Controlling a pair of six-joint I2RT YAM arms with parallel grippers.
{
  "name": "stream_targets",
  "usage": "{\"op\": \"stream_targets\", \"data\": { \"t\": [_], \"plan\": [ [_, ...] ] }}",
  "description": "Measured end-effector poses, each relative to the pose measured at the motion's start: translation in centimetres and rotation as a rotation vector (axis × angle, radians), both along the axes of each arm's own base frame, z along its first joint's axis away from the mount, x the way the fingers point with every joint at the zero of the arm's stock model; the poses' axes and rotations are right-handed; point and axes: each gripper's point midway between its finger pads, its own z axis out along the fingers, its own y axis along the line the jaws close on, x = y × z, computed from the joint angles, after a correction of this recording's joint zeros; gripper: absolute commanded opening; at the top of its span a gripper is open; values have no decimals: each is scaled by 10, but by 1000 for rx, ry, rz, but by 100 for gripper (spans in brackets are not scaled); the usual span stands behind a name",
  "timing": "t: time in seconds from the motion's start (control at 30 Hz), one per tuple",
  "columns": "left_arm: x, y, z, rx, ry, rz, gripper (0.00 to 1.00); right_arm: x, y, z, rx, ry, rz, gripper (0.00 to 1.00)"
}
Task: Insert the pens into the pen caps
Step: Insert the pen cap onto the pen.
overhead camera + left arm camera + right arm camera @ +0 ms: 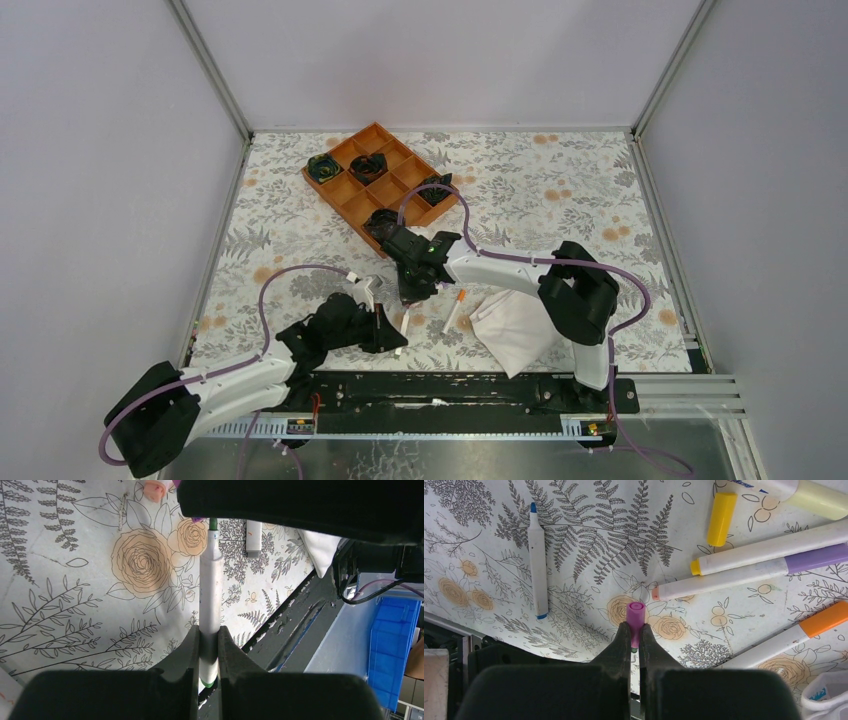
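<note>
While the left hand was clamped on a green-tipped pen and the right hand on a purple cap, the two seemed not yet joined. On the tabletop, a blue-tipped pen lay uncapped and a yellow cap loose; much likely remained.

Floral table — orange divided tray at the back, seemingly a folded white cloth in front, pens and a yellow cap nearby.
</note>
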Motion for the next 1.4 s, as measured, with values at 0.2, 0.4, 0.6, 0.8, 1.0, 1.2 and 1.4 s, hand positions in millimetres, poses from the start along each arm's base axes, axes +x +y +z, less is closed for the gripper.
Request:
{"op": "stream_targets", "data": {
  "t": [0.2, 0.4, 0.6, 0.8, 1.0, 1.2, 1.4],
  "plan": [
    [0, 0, 0, 1, 1, 0, 0, 2, -2, 0, -8, -12, -6, 0],
    [0, 0, 0, -1, -1, 2, 0, 2, -2, 0, -9, -12, -6, 0],
    [1, 0, 0, 2, -2, 8, 0, 2, -1, 2, -3, -15, -6, 0],
    [2, 1, -2, 9, 0, 14, 0, 2, -1, 3, 0, -15, -5, 0],
    [3, 4, -4, 22, -1, 29, 0, 2, 0, 3, 2, -13, -3, 0],
    [5, 5, -2, 20, -10, 37, 0, -1, 1, 3, 9, -3, 10, 0],
    [6, 5, -2, 22, -12, 41, 0, -1, 3, 4, 16, -2, 13, 0]
  ]
}}
